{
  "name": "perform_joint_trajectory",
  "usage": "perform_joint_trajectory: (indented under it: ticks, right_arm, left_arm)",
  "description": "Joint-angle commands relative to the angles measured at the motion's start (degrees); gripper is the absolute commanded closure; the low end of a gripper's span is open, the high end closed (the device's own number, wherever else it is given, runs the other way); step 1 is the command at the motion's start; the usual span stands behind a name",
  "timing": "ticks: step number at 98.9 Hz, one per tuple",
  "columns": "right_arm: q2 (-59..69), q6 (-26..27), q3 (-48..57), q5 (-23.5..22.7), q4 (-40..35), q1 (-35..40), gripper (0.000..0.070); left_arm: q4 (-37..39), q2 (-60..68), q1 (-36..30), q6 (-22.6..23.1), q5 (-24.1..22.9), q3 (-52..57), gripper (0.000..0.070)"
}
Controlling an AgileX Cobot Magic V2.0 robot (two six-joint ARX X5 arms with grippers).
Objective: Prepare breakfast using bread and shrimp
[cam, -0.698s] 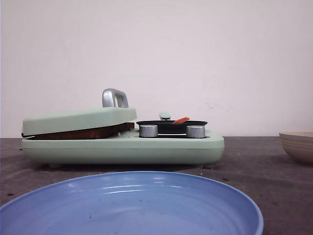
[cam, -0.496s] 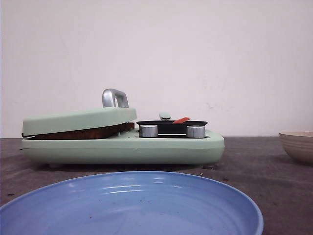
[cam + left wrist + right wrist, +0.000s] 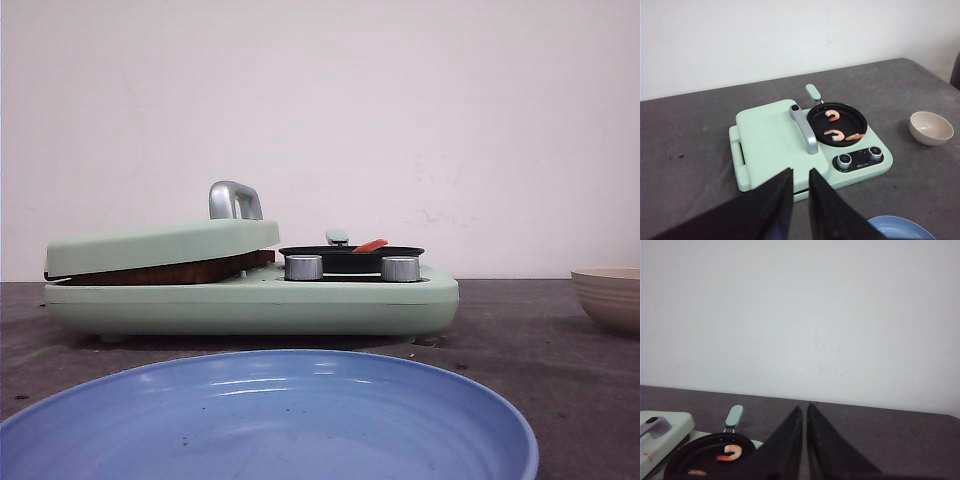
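A: Anything shift over the last moments?

B: Nothing I can find. In the front view the griddle (image 3: pixel 250 295), its lid (image 3: pixel 160 245), the pan (image 3: pixel 350 257) and the blue plate (image 3: pixel 270 415) sit just as they did 0.7 s back. No arm enters that view in any of the 3 pictures.

A: So a pause?

B: I'd judge so, likely a wait while food cooks under the lid.

A: Where is the bread?

B: A dark brown edge (image 3: pixel 170 272) shows between lid and base on the left of the griddle. I take that for bread, already well toasted, though I can't count slices. From the left wrist view the lid hides it fully.

A: And the shrimp?

B: 3 pieces in the pan: 1 curled toward the back (image 3: pixel 832 115), 1 nearer the knobs (image 3: pixel 834 134), 1 just beside that at the rim (image 3: pixel 855 136).

A: Grippers?

B: The left gripper (image 3: pixel 800 187) hangs high above the table, fingers nearly together with a narrow slit between, holding nothing. The right gripper (image 3: pixel 804 422) is up too, aimed at the wall, fingers all but touching, empty.

A: What next, then?

B: Probably lifting the lid by its handle (image 3: pixel 805 129), then moving bread and shrimp to the plate. The bowl (image 3: pixel 931 128) stands well apart, to the right.
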Motion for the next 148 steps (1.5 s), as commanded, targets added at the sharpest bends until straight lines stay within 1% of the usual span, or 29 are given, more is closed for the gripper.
perform_joint_trajectory:
  ticks: [1, 40, 45, 51, 64, 73, 81, 85, 92, 99, 107, 114, 130, 141, 148]
  right_arm:
    - [0.1, -0.1, 0.2, 0.1, 1.0, 0.3, 0.0694]
    - [0.1, -0.1, 0.2, 0.1, 1.0, 0.3, 0.0694]
    - [0.1, -0.1, 0.2, 0.1, 1.0, 0.3, 0.0695]
    - [0.1, -0.1, 0.2, 0.1, 1.0, 0.3, 0.0694]
    - [0.1, -0.1, 0.2, 0.1, 1.0, 0.3, 0.0694]
    - [0.1, -0.1, 0.2, 0.1, 1.0, 0.3, 0.0694]
    - [0.1, -0.1, 0.2, 0.1, 1.0, 0.3, 0.0694]
    - [0.1, -0.1, 0.2, 0.1, 1.0, 0.3, 0.0694]
    - [0.1, -0.1, 0.2, 0.1, 1.0, 0.3, 0.0694]
    - [0.1, -0.1, 0.2, 0.1, 1.0, 0.3, 0.0694]
    - [0.1, -0.1, 0.2, 0.1, 1.0, 0.3, 0.0694]
    - [0.1, -0.1, 0.2, 0.1, 1.0, 0.3, 0.0695]
    - [0.1, -0.1, 0.2, 0.1, 1.0, 0.3, 0.0694]
    - [0.1, -0.1, 0.2, 0.1, 1.0, 0.3, 0.0694]
    - [0.1, -0.1, 0.2, 0.1, 1.0, 0.3, 0.0694]
  left_arm:
    - [0.7, 0.3, -0.4, -0.3, -0.2, 1.0, 0.07]
    - [0.8, 0.3, -0.2, -0.3, -0.2, 1.0, 0.07]
    - [0.8, 0.2, 0.5, -0.1, -0.2, 1.0, 0.07]
    - [1.1, -0.2, 1.7, 1.9, -0.2, 1.0, 0.07]
    - [2.3, -1.2, 6.2, 2.1, 0.2, 0.0, 0.07]
    - [7.3, -3.5, 11.4, 5.0, 1.5, -4.3, 0.07]
    - [14.6, -7.3, 17.0, 7.5, 5.3, -11.1, 0.07]
    - [18.8, -9.6, 20.0, 8.0, 7.5, -15.5, 0.07]
    - [26.0, -14.1, 25.3, 8.0, 10.5, -23.9, 0.07]
    - [31.7, -18.4, 30.2, 7.3, 13.7, -32.1, 0.07]
    - [35.6, -22.3, 35.0, 5.8, 17.5, -40.1, 0.07]
    - [38.3, -24.4, 38.2, 5.7, 19.7, -45.9, 0.07]
    - [44.7, -26.6, 42.4, 5.7, 19.9, -55.8, 0.07]
    - [50.2, -28.5, 42.9, 5.8, 18.9, -61.6, 0.07]
    - [52.4, -30.4, 42.8, 5.3, 18.5, -65.2, 0.07]
